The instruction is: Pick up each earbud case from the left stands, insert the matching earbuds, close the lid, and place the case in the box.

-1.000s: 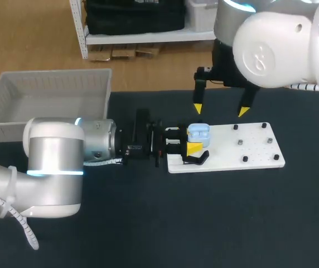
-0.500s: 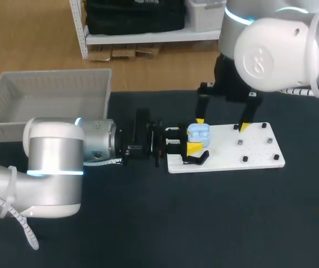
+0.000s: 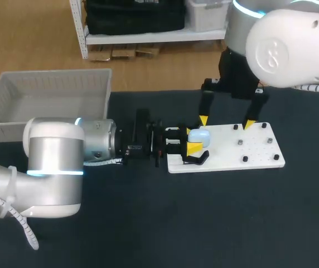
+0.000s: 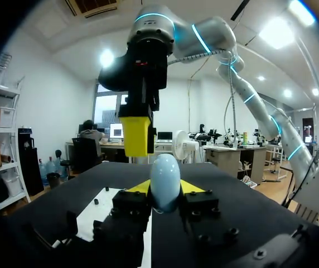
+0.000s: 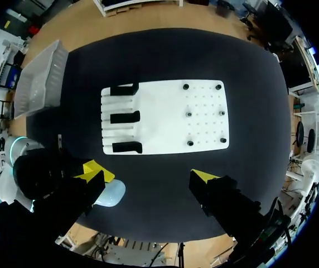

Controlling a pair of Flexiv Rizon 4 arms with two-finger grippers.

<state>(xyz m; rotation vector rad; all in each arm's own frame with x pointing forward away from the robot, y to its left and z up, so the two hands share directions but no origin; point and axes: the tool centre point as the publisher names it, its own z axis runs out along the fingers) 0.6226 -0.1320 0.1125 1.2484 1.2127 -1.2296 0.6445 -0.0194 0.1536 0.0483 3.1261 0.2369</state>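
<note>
Sitting clamped in the left hand is the earbud case.

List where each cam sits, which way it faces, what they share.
Head view: fixed above and behind, looking down on the table; both arms show: left gripper from the left, right gripper from upper right.
Left wrist view: low, facing level across it; own gripper shut on the earbud case, right gripper's finger ahead.
Right wrist view: high, facing straight down on the white board; own open gripper shows.
Shared: all three show the earbud case.
</note>
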